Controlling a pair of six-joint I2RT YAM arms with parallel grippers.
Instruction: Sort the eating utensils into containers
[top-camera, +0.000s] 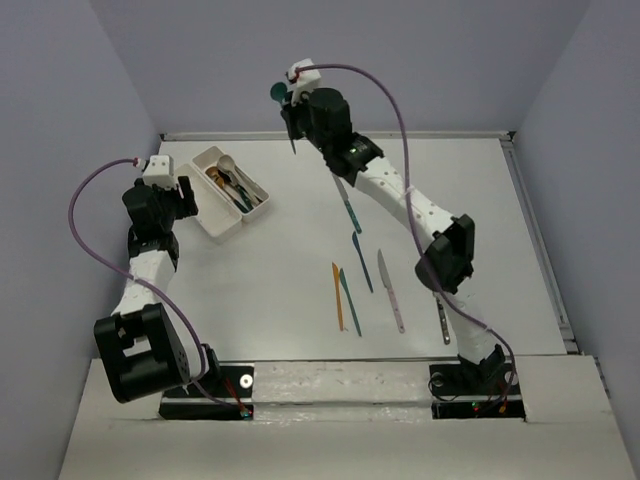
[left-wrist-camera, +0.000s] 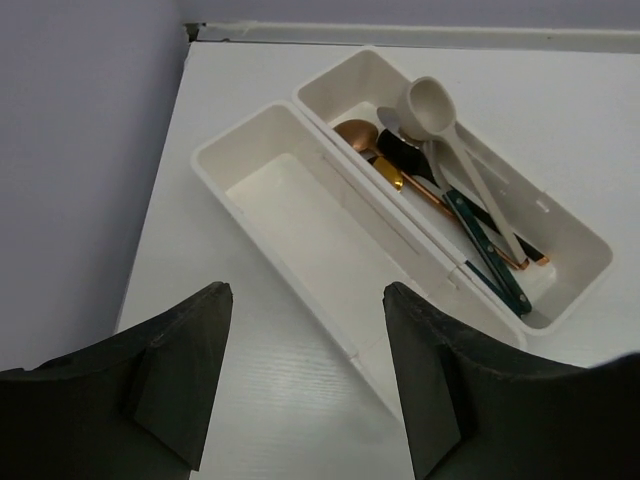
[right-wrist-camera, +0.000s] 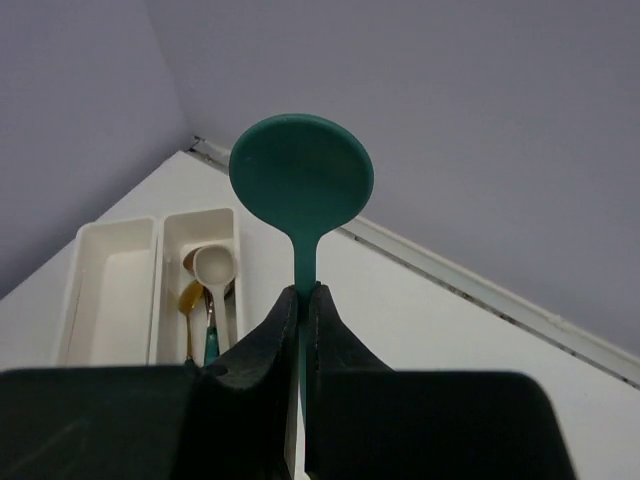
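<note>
My right gripper (right-wrist-camera: 302, 292) is shut on the stem of a teal spoon (right-wrist-camera: 300, 180), bowl up, held high above the table's far side (top-camera: 278, 92). The containers are two joined white trays (top-camera: 222, 222) at the back left. One tray (left-wrist-camera: 280, 200) is bare. The other (left-wrist-camera: 575, 240) holds several spoons, with a cream spoon (left-wrist-camera: 435, 105) on top. My left gripper (left-wrist-camera: 307, 290) is open with nothing in it and hovers at the left side of the trays. Several knives lie mid-table: teal (top-camera: 347, 205), blue (top-camera: 361, 262), orange (top-camera: 338, 296).
More knives lie near the right arm: a green one (top-camera: 350, 300), a grey-bladed one (top-camera: 391, 290) and a dark-handled one (top-camera: 442, 320). Walls close in at the left and back, and a raised rim (top-camera: 535, 240) runs along the table's right edge.
</note>
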